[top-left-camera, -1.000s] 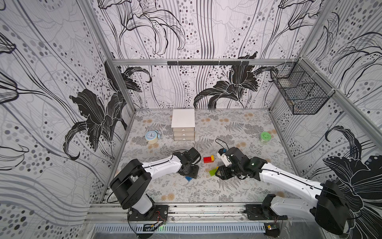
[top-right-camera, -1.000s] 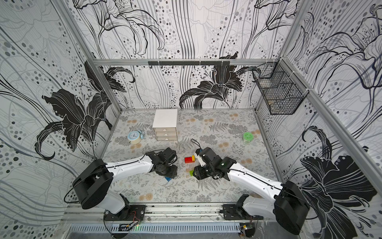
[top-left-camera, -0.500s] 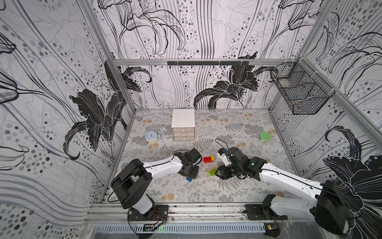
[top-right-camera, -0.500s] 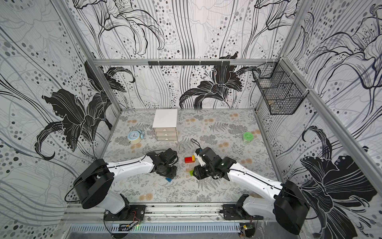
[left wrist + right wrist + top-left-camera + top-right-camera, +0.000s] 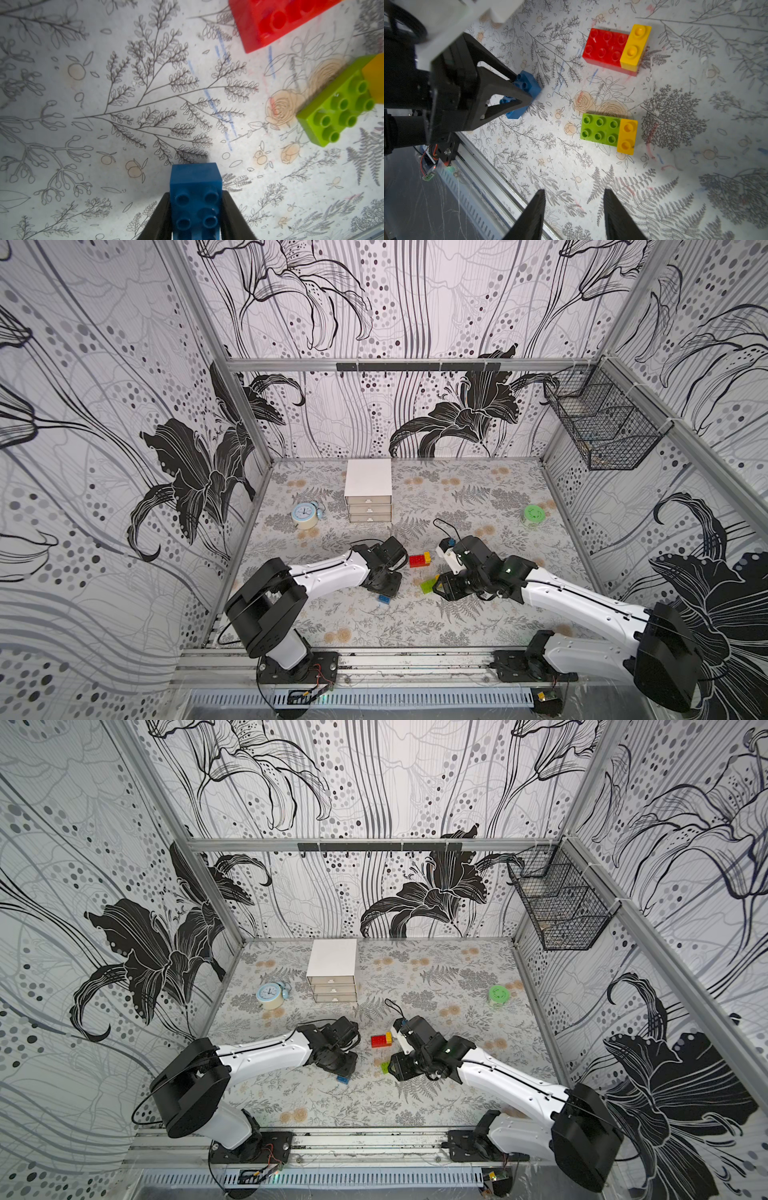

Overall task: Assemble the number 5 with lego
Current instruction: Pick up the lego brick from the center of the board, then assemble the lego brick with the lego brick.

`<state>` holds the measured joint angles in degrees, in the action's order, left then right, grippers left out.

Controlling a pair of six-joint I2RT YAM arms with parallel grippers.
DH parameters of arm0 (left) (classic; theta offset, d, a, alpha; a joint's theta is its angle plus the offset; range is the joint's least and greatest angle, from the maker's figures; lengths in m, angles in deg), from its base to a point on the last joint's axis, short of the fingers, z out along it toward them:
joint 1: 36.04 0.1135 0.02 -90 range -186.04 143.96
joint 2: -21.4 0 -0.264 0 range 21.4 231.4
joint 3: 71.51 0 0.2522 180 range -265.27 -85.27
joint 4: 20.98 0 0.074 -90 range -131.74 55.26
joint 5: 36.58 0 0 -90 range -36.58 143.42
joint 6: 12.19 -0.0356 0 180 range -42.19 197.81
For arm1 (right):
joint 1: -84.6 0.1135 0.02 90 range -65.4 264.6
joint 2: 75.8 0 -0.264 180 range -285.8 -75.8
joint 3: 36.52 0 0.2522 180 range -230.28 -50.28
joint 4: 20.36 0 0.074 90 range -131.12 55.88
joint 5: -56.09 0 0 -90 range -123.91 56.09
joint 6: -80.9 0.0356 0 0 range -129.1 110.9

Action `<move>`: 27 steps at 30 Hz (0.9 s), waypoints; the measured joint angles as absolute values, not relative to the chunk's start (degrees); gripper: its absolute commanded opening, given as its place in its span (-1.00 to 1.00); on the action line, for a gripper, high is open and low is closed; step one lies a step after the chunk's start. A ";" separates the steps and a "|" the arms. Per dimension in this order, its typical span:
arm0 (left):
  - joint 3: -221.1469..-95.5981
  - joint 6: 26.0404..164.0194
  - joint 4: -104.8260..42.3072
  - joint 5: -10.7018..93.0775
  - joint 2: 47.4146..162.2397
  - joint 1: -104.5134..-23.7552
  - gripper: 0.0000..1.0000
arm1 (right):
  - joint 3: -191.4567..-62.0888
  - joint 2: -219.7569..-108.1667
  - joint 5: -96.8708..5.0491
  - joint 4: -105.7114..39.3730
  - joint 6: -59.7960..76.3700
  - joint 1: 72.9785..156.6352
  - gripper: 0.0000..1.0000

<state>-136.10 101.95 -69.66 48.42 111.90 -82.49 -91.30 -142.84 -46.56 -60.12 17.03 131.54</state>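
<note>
**Left hand pinches the blue brick; right hand spread over the bench**

The left hand (image 5: 195,193) is low on the bench (image 5: 675,187). Its 2 fingers (image 5: 162,216) are pressed against the long sides of the blue brick (image 5: 195,180), pinching it. The brick lies studs up, and its free end sticks out past the fingertips. Ahead of this hand and off to one side lies the green brick (image 5: 336,108). The red brick (image 5: 274,20) lies farther out on the same side.

The right hand (image 5: 574,190) hangs just above the bench with its 2 fingers spread and nothing between them. Straight ahead of its fingertips, a short way off, is the green brick with a yellow brick (image 5: 627,136) at 1 end. Beyond that pair lies the red brick, with a second yellow brick (image 5: 634,45) stacked on 1 end. The 5 bricks sit in 3 separate groups that do not touch, so the number 5 is not yet joined.

In both top views the 2 hands face each other near the front of the bench. Well behind the left hand stand a white box of 3 drawers (image 5: 368,485) and a small clock (image 5: 304,515). A green round lid (image 5: 532,514) lies far behind the right hand.
</note>
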 measured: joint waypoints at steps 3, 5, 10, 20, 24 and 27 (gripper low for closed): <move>-137.74 101.08 -70.05 48.20 111.90 -82.51 -0.36 | -90.20 -141.86 -46.64 -60.08 17.99 130.97 -0.06; -138.96 100.33 -70.51 47.85 111.90 -82.49 -0.38 | -89.40 -140.92 -46.84 -59.90 18.91 129.64 -0.07; -141.49 97.89 -70.84 46.28 111.90 -82.49 -0.41 | -87.54 -138.87 -48.35 -59.59 21.69 124.85 -0.07; -147.44 90.21 -72.26 41.52 112.71 -82.51 -0.41 | -84.41 -137.51 -54.49 -59.20 26.39 114.49 -0.08; -151.72 86.61 -73.29 40.69 115.13 -82.73 -0.39 | -83.78 -137.55 -57.13 -58.90 27.48 112.96 -0.08; -154.32 84.12 -73.90 40.36 117.34 -83.30 -0.38 | -83.76 -137.55 -58.45 -58.90 27.81 112.18 -0.08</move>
